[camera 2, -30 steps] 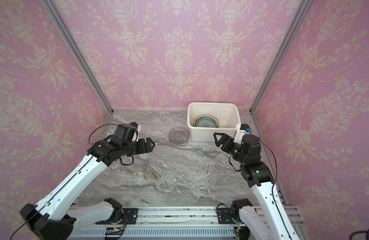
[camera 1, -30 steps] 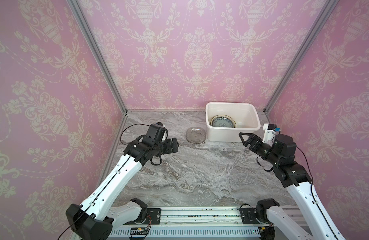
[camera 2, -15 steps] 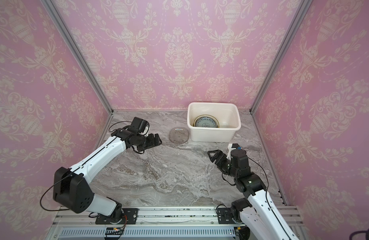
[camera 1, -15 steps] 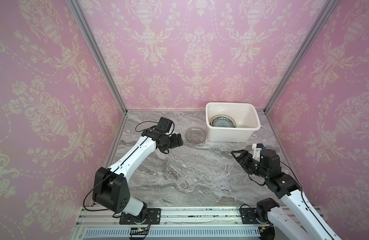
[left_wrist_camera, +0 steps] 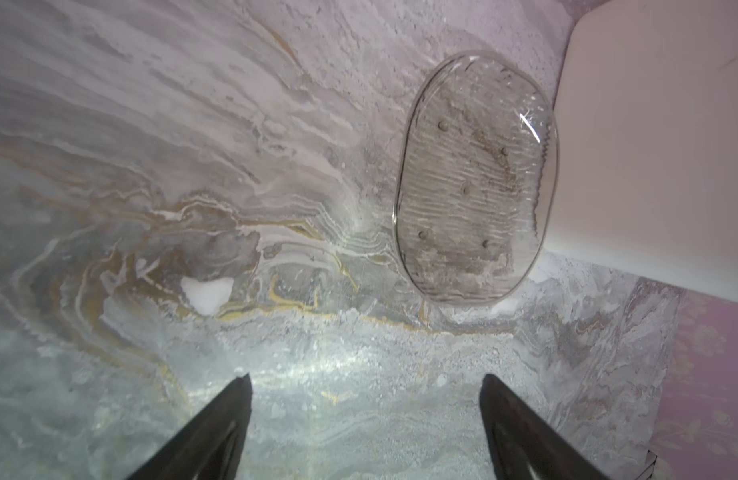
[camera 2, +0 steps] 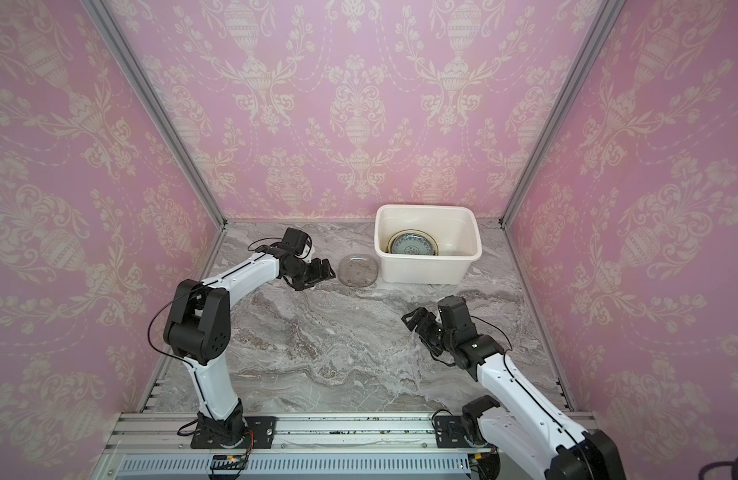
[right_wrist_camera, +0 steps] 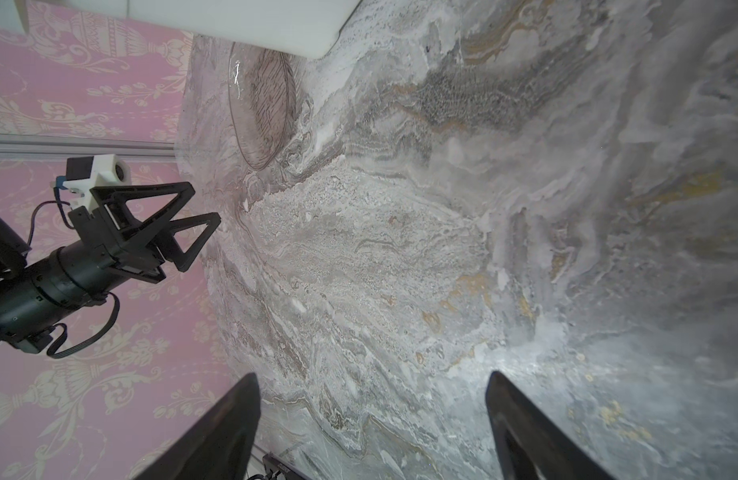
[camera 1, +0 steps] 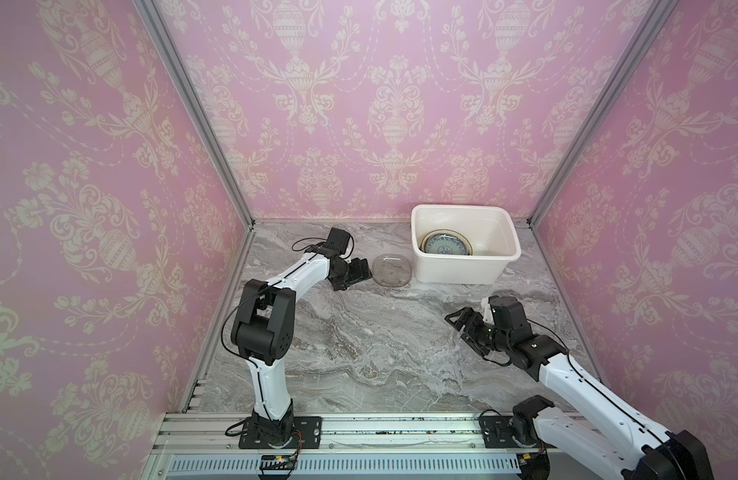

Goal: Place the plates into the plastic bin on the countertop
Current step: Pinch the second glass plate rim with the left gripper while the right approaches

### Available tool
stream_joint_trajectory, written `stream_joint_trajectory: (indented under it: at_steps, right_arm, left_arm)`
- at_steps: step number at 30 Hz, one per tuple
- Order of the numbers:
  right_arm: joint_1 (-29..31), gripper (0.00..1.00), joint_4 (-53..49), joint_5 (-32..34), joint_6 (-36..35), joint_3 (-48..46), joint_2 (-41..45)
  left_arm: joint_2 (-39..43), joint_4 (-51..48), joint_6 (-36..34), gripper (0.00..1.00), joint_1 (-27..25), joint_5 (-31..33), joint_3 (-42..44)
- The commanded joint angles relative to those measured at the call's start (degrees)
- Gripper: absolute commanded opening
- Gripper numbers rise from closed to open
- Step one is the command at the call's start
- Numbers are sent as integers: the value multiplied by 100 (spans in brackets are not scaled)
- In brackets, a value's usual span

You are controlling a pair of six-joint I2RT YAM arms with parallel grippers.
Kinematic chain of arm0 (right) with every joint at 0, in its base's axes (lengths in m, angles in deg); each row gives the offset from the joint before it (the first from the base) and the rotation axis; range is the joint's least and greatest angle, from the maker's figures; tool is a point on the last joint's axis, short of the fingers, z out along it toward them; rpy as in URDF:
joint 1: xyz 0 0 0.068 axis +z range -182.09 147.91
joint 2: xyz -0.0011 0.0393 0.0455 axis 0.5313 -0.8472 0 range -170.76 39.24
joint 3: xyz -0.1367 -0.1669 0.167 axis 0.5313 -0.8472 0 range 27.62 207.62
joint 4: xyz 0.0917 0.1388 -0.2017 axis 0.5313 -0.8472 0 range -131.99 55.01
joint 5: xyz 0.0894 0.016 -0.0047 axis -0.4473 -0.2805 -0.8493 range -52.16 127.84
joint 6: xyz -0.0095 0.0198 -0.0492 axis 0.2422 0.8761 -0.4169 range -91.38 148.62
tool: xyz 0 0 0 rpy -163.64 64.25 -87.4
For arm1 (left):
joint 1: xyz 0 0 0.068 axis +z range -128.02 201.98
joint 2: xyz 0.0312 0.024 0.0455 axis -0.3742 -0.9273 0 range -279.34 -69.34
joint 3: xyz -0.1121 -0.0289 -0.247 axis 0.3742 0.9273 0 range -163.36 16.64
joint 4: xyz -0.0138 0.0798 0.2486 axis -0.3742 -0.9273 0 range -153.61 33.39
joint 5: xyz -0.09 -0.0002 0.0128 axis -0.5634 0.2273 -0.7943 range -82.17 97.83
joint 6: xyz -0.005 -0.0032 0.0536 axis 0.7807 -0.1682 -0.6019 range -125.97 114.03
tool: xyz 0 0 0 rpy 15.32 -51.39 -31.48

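Observation:
A clear glass plate lies flat on the countertop, just left of the white plastic bin. Inside the bin rests a teal patterned plate with a gold rim. My left gripper hangs open a short way left of the glass plate, apart from it and holding nothing. The same gripper shows in the right wrist view. My right gripper stands open and empty over bare marble, in front of the bin.
Pink patterned walls close in the left, back and right sides, with grey corner posts. A silver slotted rail carrying both arm bases runs along the front edge. The bin sits in the back right corner.
My left arm has stretched forward and lowered its gripper toward the glass plate. My right arm has pulled back from the bin and dropped toward the front of the countertop. Both grippers stay open.

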Motion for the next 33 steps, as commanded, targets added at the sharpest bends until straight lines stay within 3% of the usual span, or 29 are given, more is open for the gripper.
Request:
stream_joint_trajectory:
  at_steps: [1, 17, 26, 33]
  right_arm:
    - [44, 86, 261, -177, 91, -91, -161]
    - [52, 85, 355, -182, 297, -163, -367]
    - [53, 85, 248, -53, 476, -341, -41]
    - [53, 84, 159, 14, 620, -462, 254]
  left_arm:
    - [-367, 471, -116, 86, 25, -468, -282]
    - [-1938, 185, -66, 50, -54, -125, -1710]
    - [-2214, -575, -526, 26, -295, 484, -2239]
    - [-1983, -654, -500, 4, -401, 657, -1896]
